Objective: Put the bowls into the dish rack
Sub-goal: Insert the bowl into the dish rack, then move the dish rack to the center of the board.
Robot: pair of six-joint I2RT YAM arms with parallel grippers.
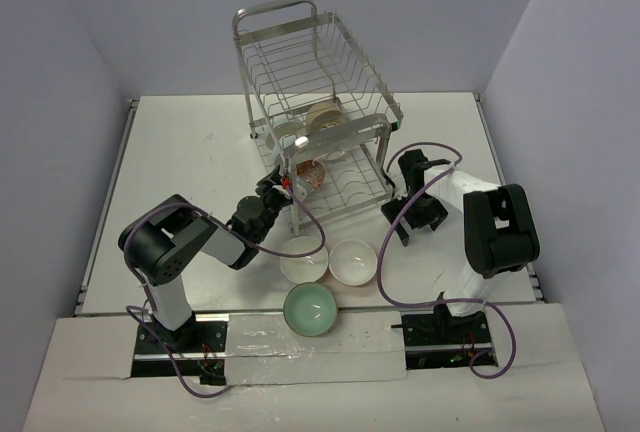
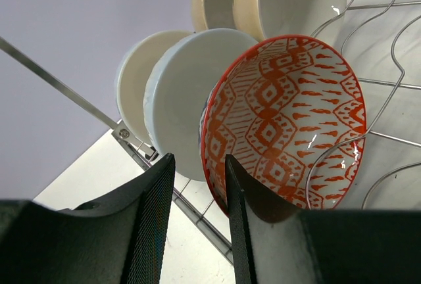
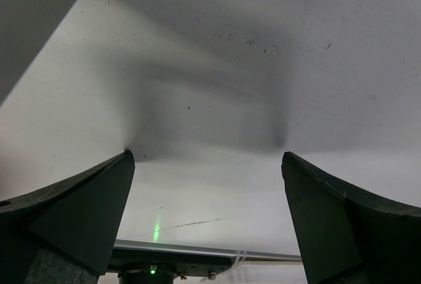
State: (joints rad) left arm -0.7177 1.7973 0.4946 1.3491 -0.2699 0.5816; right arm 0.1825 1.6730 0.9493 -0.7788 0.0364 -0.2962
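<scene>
1. The fingers (image 2: 152, 225) of the left gripper (image 1: 283, 188) stand partly open, and I see nothing clamped in the gap between them. One finger sits right at the lower rim of the orange-red patterned bowl (image 2: 286, 119). That bowl leans on edge in the lower tier of the dish rack (image 1: 392, 112), against a white bowl (image 2: 187, 93). I cannot tell whether finger and rim touch.
2. If I back out crooked, I think that finger could hook the rim and drag the patterned bowl out of its wire slot.
3. If I nudge forward instead, the leaning row may topple, with the patterned bowl pushing the white one into the cream bowl (image 2: 135, 87) behind it.
4. The left arm's purple cable (image 1: 324, 235) loops over a white bowl on the table (image 1: 303, 257). A wide retreat could snag that bowl and shove it into its white neighbour (image 1: 352, 262) or the mint green bowl (image 1: 310, 309).
5. The right gripper (image 3: 207, 165) is spread wide and holds nothing, low over the bare table (image 3: 217, 67) just right of the rack. If both arms reach for the three loose bowls together, they could collide.
</scene>
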